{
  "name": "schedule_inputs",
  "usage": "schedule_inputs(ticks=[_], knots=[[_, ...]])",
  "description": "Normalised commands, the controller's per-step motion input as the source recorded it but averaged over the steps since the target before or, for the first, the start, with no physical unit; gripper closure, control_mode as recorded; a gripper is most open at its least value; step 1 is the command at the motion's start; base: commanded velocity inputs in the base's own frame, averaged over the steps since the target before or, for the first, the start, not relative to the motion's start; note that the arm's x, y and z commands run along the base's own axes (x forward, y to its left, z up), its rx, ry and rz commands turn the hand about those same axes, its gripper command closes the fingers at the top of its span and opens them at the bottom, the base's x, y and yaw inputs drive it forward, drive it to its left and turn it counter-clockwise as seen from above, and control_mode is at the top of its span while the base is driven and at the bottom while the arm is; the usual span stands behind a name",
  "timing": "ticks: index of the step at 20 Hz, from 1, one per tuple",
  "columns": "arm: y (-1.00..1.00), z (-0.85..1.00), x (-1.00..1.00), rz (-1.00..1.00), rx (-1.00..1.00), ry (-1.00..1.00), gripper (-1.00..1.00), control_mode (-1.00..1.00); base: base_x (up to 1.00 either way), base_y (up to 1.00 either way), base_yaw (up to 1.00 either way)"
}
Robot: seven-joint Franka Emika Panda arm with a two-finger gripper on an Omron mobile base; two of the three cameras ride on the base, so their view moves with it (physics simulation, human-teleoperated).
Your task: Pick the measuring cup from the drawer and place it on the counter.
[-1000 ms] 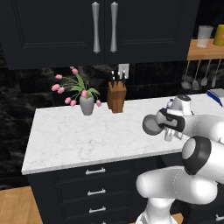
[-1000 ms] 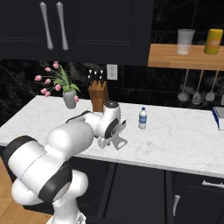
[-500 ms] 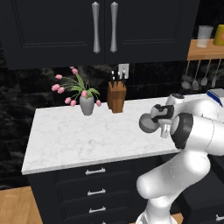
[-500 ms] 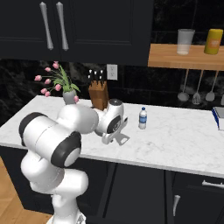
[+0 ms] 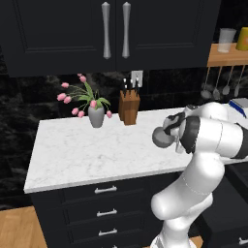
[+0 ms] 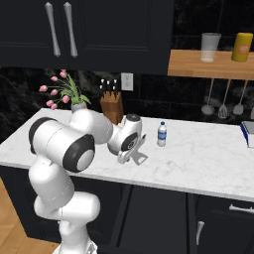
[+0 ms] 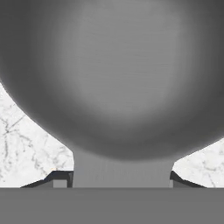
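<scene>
Hand view: the tool (image 7: pixel 122 181) is closed on the flat handle of the measuring cup (image 7: pixel 113 74), whose grey bowl hangs over the white marble counter (image 7: pixel 26 148), near its front edge. Rigid, light, probably slick metal; the handle suits gripping.

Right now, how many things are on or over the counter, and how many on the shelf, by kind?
Flower vase: 1
Knife block: 1
Water bottle: 1
Measuring cup, held in the gripper: 1
White box with a blue edge: 1
Clear glass on shelf: 1
Yellow can on shelf: 1
Total: 7
</scene>
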Motion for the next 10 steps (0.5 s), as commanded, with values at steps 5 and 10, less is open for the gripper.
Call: schedule_inputs(ticks=[5, 10], knots=[[0.01, -0.23, 0.08, 0.00, 0.00, 0.00, 1.00, -1.00, 0.00, 0.00, 0.00], [0.00, -0.09, 0.01, 0.00, 0.00, -0.02, -1.00, -1.00, 0.00, 0.00, 0.00]])
